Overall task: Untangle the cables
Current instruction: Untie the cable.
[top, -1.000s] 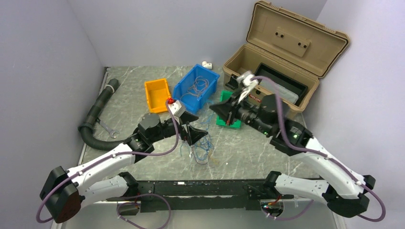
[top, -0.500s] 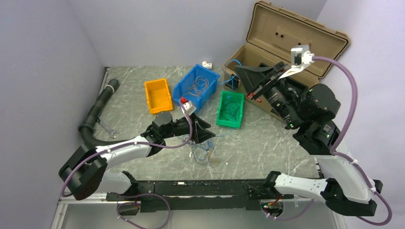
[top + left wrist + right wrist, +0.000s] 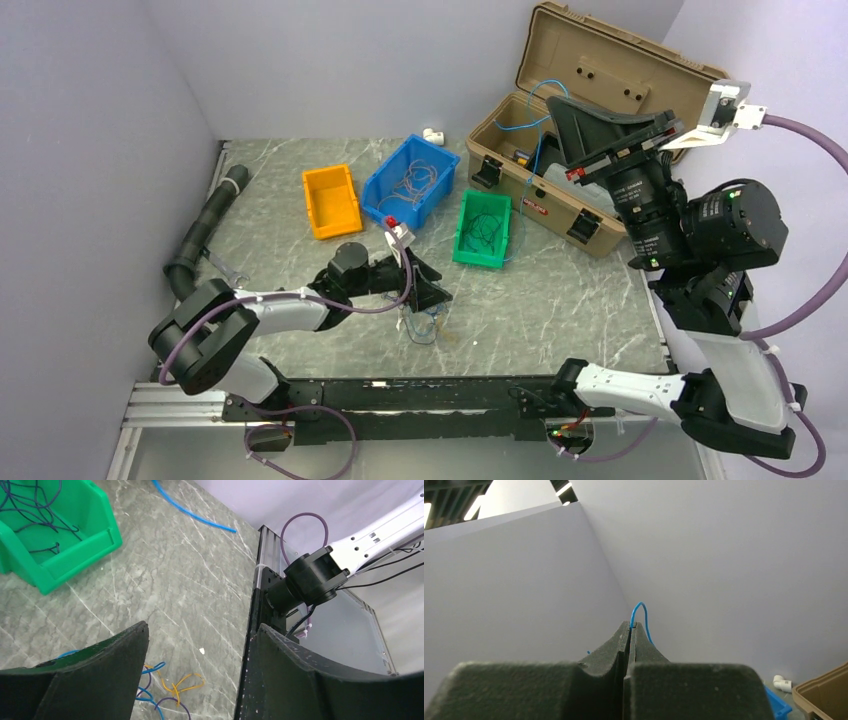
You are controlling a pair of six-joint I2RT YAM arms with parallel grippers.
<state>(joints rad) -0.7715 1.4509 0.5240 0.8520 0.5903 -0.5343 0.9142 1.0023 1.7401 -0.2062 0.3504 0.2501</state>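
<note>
the right gripper (image 3: 556,103) is up high over the open tan case (image 3: 610,68), its jaws pressed together on a blue wire (image 3: 639,603). a short loop of the wire pokes out past the tips, and in the top view the strand hangs down in front of the case toward the green bin (image 3: 462,232). in the left wrist view a blue length hangs in the air just beyond that bin, though whether it is the same wire i cannot tell. the left gripper (image 3: 202,627) is low near the table's front edge, its jaws spread wide with nothing between them. it is right over the bundle (image 3: 425,326) — blue, yellow-orange and dark strands looped together on the stone top. whether the fingers (image 3: 115,665) touch the bundle cannot be told. the green bin holds a few dark wires (image 3: 35,510). the blue bin (image 3: 385,195) behind it has a loose nest of thin strands, with the orange bin (image 3: 328,205) just beside it. a black hose (image 3: 205,225) curves along the table's left edge, well apart from the bundle.
</note>
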